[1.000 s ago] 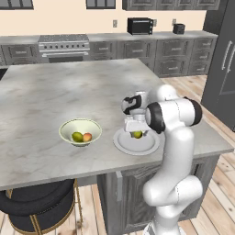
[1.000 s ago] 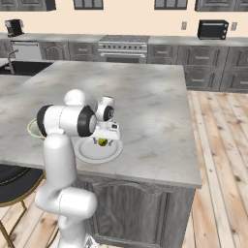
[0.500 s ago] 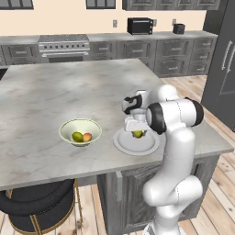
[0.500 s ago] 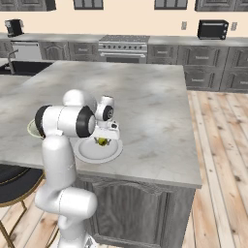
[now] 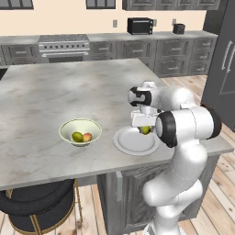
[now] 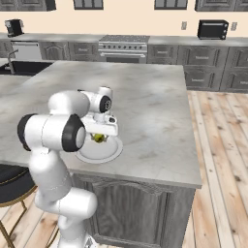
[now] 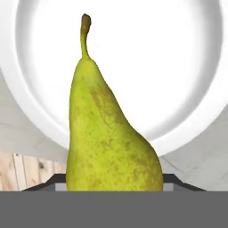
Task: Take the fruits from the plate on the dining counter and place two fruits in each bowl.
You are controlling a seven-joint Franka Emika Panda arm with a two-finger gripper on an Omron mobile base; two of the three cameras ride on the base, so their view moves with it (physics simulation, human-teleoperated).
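Note:
A yellow-green pear (image 7: 107, 133) is pinched in my gripper (image 5: 145, 126), which is shut on it just above the flat white plate (image 5: 131, 144) near the dining counter's (image 5: 55, 96) front right edge. In the hand view the pear stands stem-up over the bare plate (image 7: 187, 67). From the right base view, the gripper (image 6: 100, 135) holds the pear (image 6: 99, 138) over the plate (image 6: 104, 152). Left of the plate stands a cream-green bowl (image 5: 69, 127) with a pear (image 5: 77, 137) and an orange-red peach (image 5: 87, 137) inside.
The counter's front edge (image 5: 114, 167) runs close below the plate. A black round stool (image 5: 41, 204) stands under the counter at the lower left. Stove (image 5: 64, 46) and microwave (image 5: 140, 25) line the back wall.
The jaws have closed from wide open onto the pear on the plate. The arm has lifted the pear off the plate.

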